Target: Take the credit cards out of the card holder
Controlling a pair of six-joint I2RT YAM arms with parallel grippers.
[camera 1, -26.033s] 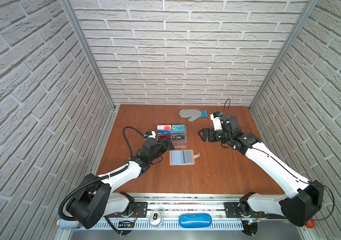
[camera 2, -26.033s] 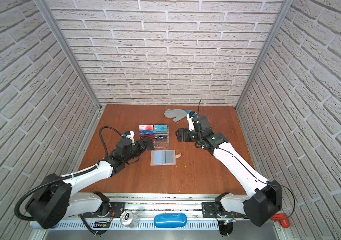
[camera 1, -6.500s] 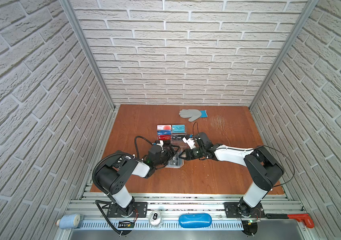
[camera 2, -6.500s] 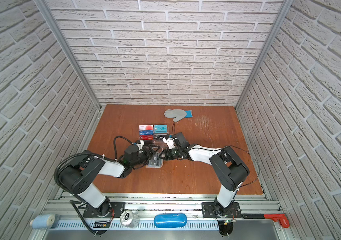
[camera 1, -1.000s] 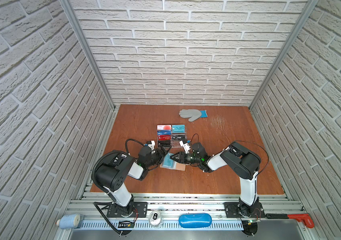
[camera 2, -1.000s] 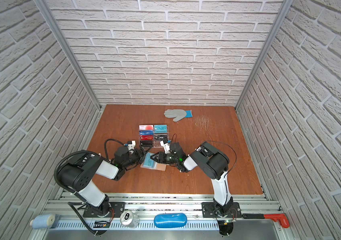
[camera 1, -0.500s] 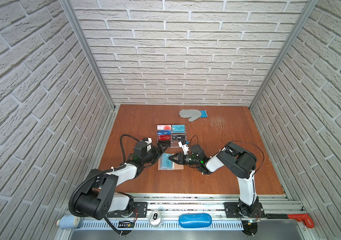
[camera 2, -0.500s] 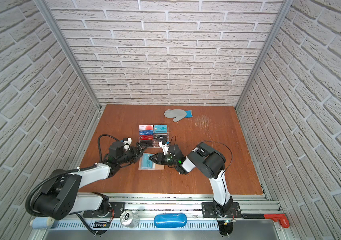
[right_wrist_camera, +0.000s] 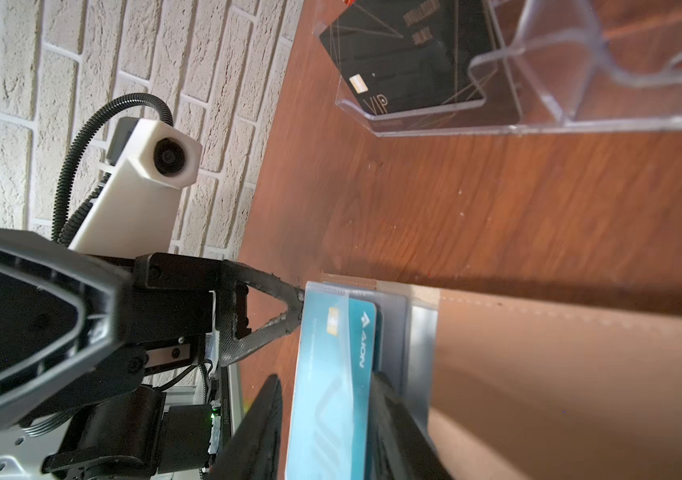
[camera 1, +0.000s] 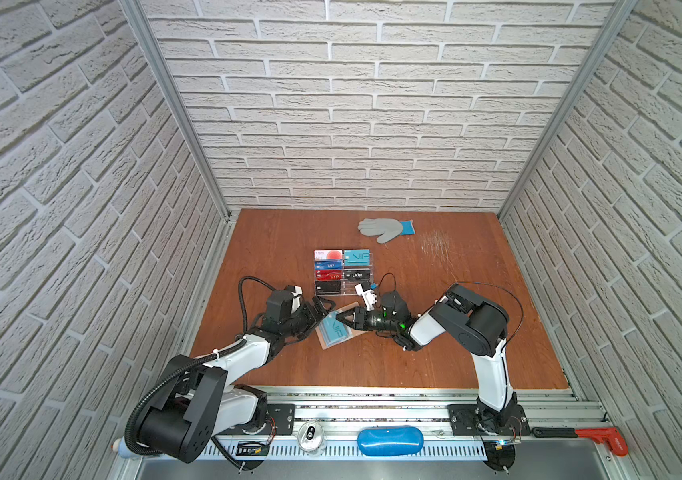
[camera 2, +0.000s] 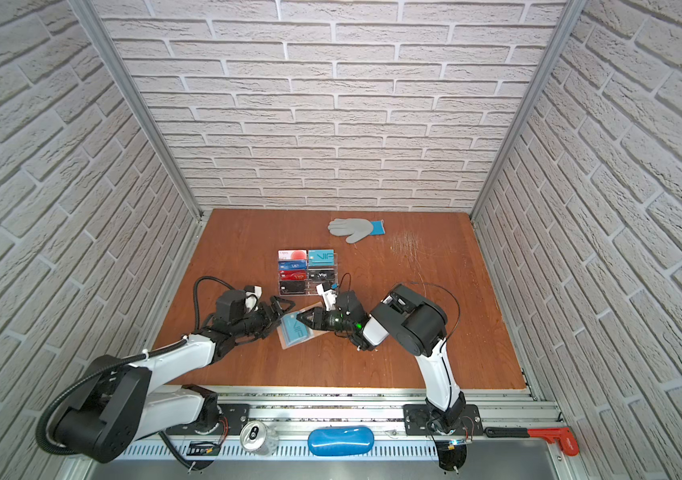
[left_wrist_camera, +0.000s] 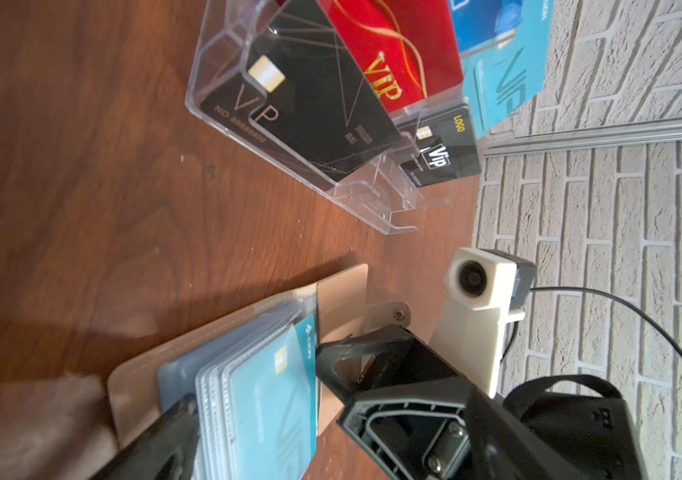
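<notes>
The tan card holder [right_wrist_camera: 559, 374] lay open and slightly askew on the bench [camera 1: 435, 353]. It was a little left of the middle, just in front of the clear acrylic stand [left_wrist_camera: 376, 203] and not touching it. Its grey-blue sleeve pages [left_wrist_camera: 214, 374] were fanned up. A teal card [right_wrist_camera: 331, 374] sat in the top sleeve, with its long logo edge poking out toward the right arm.

The right claw [camera 1: 337, 316] reached in low from the right. Its jaws were drawn narrow and set to either side of the teal card's protruding edge. In the right wrist view one finger [right_wrist_camera: 397, 424] lay against the card, while a thin sliver of gap showed at the other. I could not tell whether the card was truly pinched.

The left claw [camera 1: 320, 319] came in from the opposite side, at the holder's left edge. Its jaws were spread wide and held nothing. One fingertip [right_wrist_camera: 300, 307] touched the corner of the sleeve pages.

More cards stood tiered in the stand: a white card with a red circle [camera 1: 327, 254], a second teal VIP card [camera 1: 357, 257], a blue card [camera 1: 328, 264], a red VIP card [left_wrist_camera: 393, 50] and two black cards [left_wrist_camera: 310, 112]. A grey glove [camera 1: 385, 228] with a blue cuff lay near the bench's back edge, well apart from both claws.
</notes>
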